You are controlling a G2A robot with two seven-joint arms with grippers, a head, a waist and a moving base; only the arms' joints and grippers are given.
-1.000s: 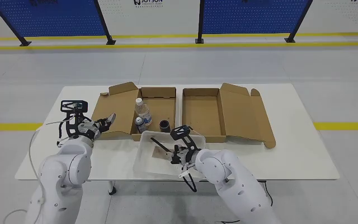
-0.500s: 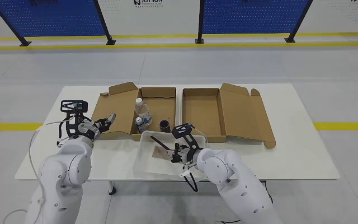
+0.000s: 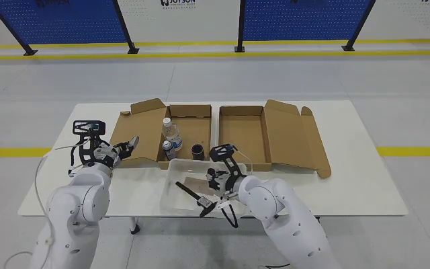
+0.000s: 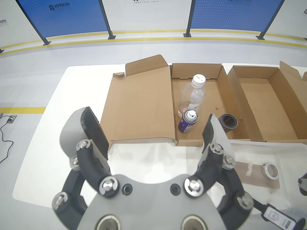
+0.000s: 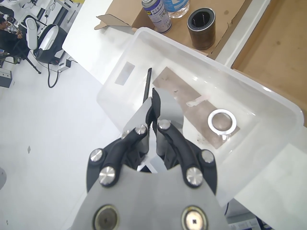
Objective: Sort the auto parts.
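Black strip [image 5: 146,84] is loose below right gripper [image 5: 152,101], which is shut and empty over clear bin [image 5: 168,40]; opening and grasping the strip comes next. Left gripper [image 4: 150,116] is kept spread.

So the backdrop here: a white bench [image 3: 349,195] sitting on a pale grey floor [image 3: 376,81]. Behind it is a row of blue perforated panels [image 3: 67,20] with white panels [image 3: 181,20] in between, all held up by slanted black posts [image 3: 124,27] on small feet. A yellow line [image 3: 201,54] runs along the floor just in front of the panels, and another yellow stripe [image 3: 20,152] sits level with the bench. There's a floor socket [image 4: 10,118] off the bench's left end with a black cable [image 4: 4,142] trailing away from it. Further off, a white-and-black machine [image 5: 48,41] is parked on the floor.
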